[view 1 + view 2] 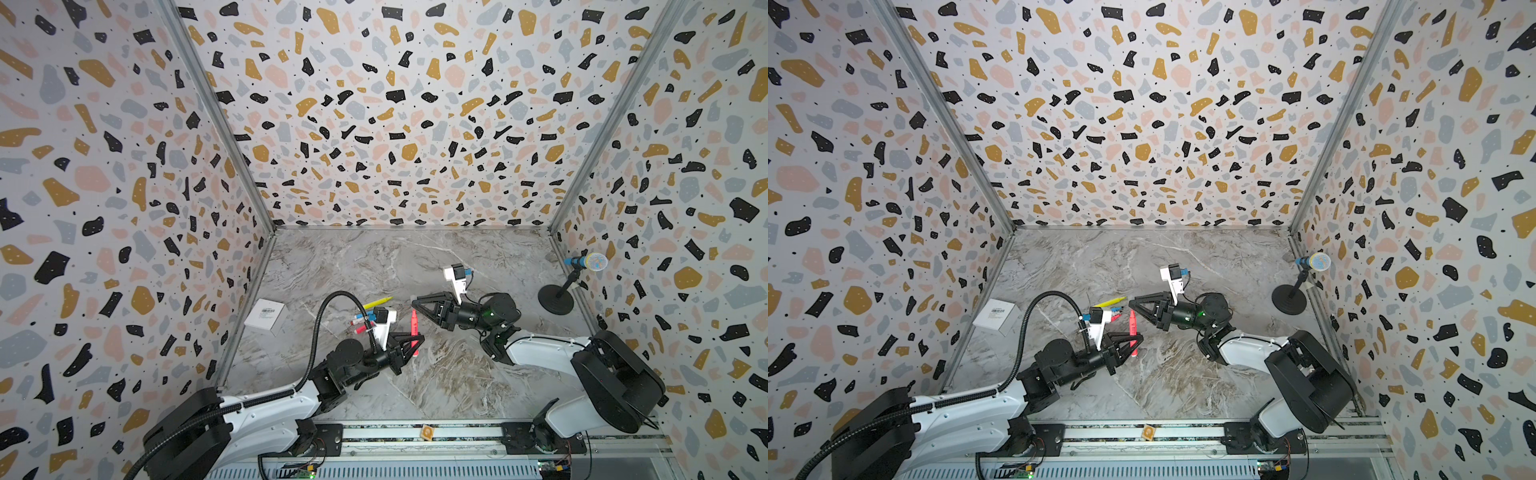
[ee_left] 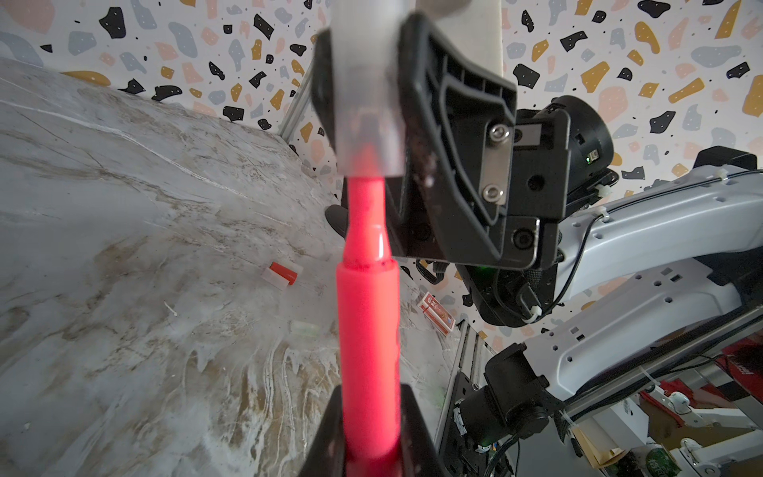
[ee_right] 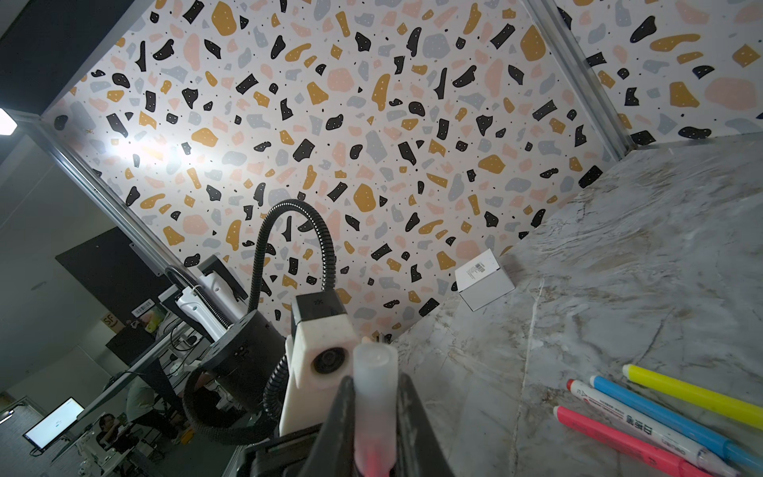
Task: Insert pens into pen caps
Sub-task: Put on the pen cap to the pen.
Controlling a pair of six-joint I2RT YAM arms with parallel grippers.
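My left gripper (image 2: 369, 429) is shut on a bright pink pen (image 2: 367, 330), seen in both top views (image 1: 414, 328) (image 1: 1133, 330) mid-table. My right gripper (image 3: 373, 396) is shut on a translucent white pen cap (image 3: 373, 384). The pen's tip sits inside the cap's mouth (image 2: 367, 103), with the two grippers (image 1: 417, 338) (image 1: 414, 304) facing each other. Yellow (image 3: 693, 392), light blue (image 3: 660, 413), white printed (image 3: 631, 421) and pink (image 3: 619, 437) pens lie side by side on the marble. A red-orange cap (image 2: 283, 273) and a pale clear cap (image 2: 305, 328) lie loose on the table.
A white box (image 1: 266, 313) sits against the left wall. A microphone on a round black stand (image 1: 557, 299) is at the right wall. The loose pens (image 1: 361, 320) lie just behind my left wrist. A small red packet (image 2: 435, 312) lies near the front rail.
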